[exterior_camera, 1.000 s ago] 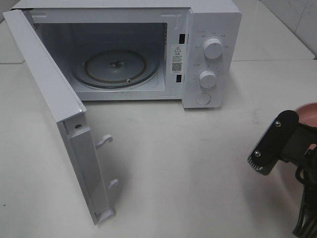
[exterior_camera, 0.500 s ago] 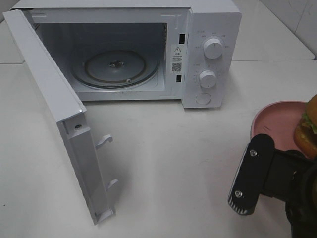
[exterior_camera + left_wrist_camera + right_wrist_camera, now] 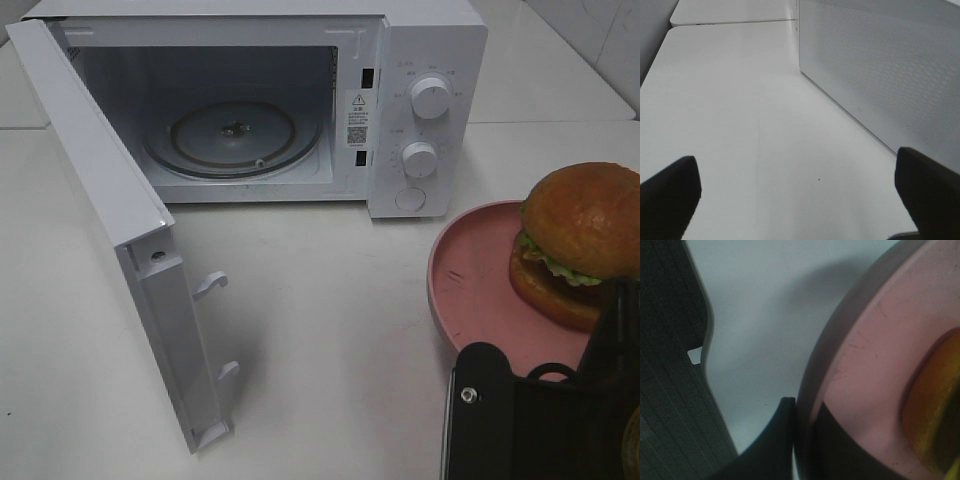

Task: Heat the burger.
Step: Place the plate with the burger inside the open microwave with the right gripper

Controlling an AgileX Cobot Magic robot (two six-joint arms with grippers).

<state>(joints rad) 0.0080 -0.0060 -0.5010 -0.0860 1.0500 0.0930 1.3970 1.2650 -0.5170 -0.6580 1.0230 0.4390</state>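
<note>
The burger (image 3: 580, 245), with its golden-brown bun and green lettuce frill, sits on a round pink plate (image 3: 470, 280) at the right of the exterior high view. My right gripper (image 3: 545, 385) is shut on the plate's near rim. In the right wrist view its dark fingers (image 3: 785, 440) pinch the plate's (image 3: 875, 365) edge, with the burger (image 3: 932, 405) at the frame's edge and a shadow on the table below. My left gripper (image 3: 797, 200) stands open over bare table beside the microwave door's (image 3: 880, 65) meshed panel, holding nothing.
The white microwave (image 3: 430, 60) stands at the back with its door (image 3: 110, 220) swung wide open toward the front left. Its glass turntable (image 3: 235, 135) is bare. Two knobs and a button are on its right panel. White table lies between microwave and plate.
My right gripper has carried the plate with the burger leftward and further into view; a second ago only the plate's edge showed. The microwave and its door have not moved.
</note>
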